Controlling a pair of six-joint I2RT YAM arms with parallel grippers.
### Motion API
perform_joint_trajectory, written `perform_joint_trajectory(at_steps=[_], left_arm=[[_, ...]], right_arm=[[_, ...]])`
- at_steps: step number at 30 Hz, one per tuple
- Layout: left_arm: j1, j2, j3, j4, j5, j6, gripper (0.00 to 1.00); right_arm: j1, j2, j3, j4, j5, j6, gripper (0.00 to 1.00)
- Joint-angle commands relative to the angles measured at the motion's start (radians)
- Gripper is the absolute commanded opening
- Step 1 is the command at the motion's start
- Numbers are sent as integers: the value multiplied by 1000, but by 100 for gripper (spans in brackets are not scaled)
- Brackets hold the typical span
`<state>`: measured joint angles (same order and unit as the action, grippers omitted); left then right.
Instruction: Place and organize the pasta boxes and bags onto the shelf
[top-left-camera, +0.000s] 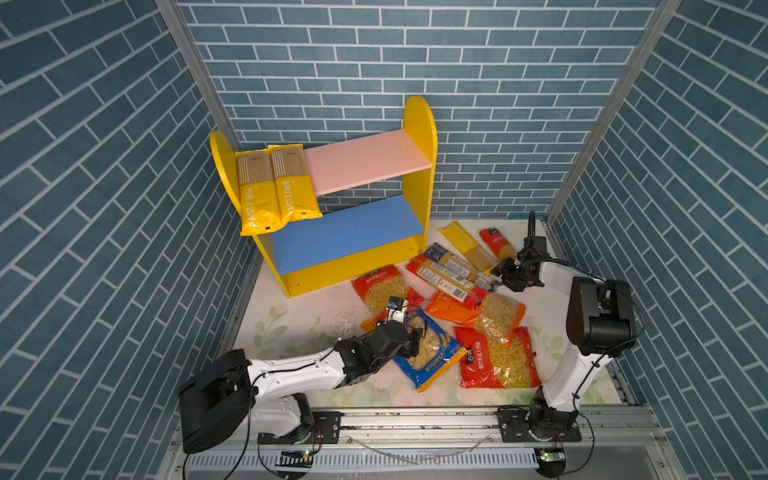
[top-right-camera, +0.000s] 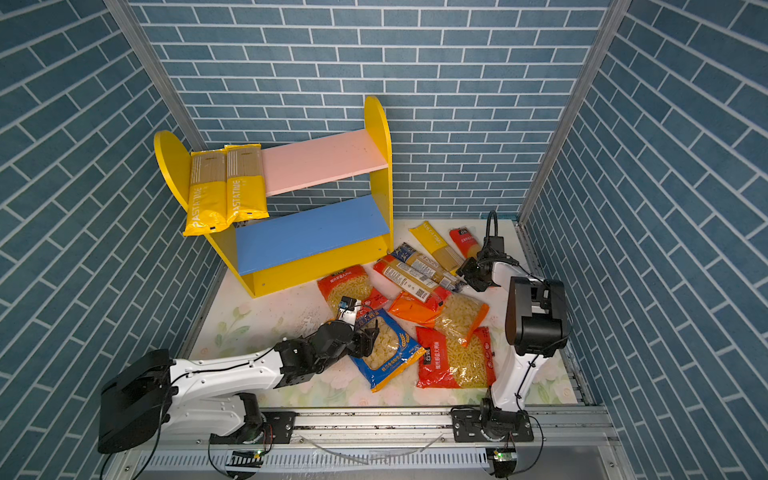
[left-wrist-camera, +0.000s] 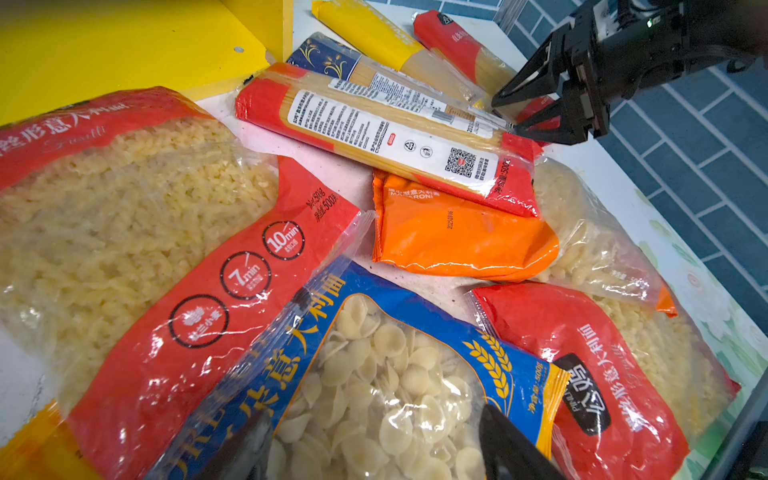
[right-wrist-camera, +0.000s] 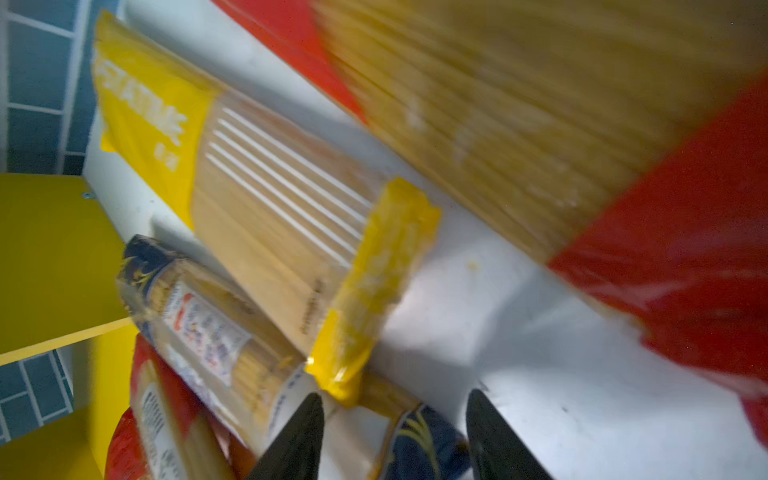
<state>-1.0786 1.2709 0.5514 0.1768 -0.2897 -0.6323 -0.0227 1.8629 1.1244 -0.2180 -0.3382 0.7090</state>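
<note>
— Where's the pasta?
— Two yellow packs (top-left-camera: 255, 187) lie on the shelf (top-left-camera: 420, 166), at the left end of the pink board (top-left-camera: 365, 162), overhanging its front. The rest lie heaped on the table (top-left-camera: 307, 320).
— And the claws?
— The left gripper (left-wrist-camera: 376, 415) hangs spread over the blue bag (left-wrist-camera: 386, 353). The right gripper (right-wrist-camera: 395, 395) stands apart over one end of the dark-blue pack (right-wrist-camera: 424, 451).

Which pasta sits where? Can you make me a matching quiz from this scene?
Things:
1. yellow spaghetti pair
2. blue shell-pasta bag
3. orange macaroni bag
4. dark-blue spaghetti pack

Places:
A. under the open left tool
B. on the pink board of the shelf
C. partly beneath the red spaghetti pack
D. end at the tips of the right tool

Pairs: 1-B, 2-A, 3-C, 4-D
</note>
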Motion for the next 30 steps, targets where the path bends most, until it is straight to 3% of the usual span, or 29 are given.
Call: perform_joint_trajectory(at_steps=[1, 4, 10, 17, 23, 30], left_arm=[[-3, 7, 10, 23, 9, 0, 79], [-3, 6, 11, 17, 8, 4, 79], [-3, -14, -9, 18, -5, -6, 79], [-3, -17, -13, 15, -6, -10, 79], [-3, -5, -7, 21, -2, -10, 79], [-3, -8, -11, 26, -5, -13, 79]], right_arm=[[-8, -4, -47, 150, -42, 133, 58], [-9, 39, -57, 242, -69, 204, 58], [1, 101, -85, 395, -68, 316, 48], [6, 97, -120, 540, -94, 372, 23], [6, 44, -88, 540, -101, 376, 7], [7, -39, -15, 468, -88, 384, 1]])
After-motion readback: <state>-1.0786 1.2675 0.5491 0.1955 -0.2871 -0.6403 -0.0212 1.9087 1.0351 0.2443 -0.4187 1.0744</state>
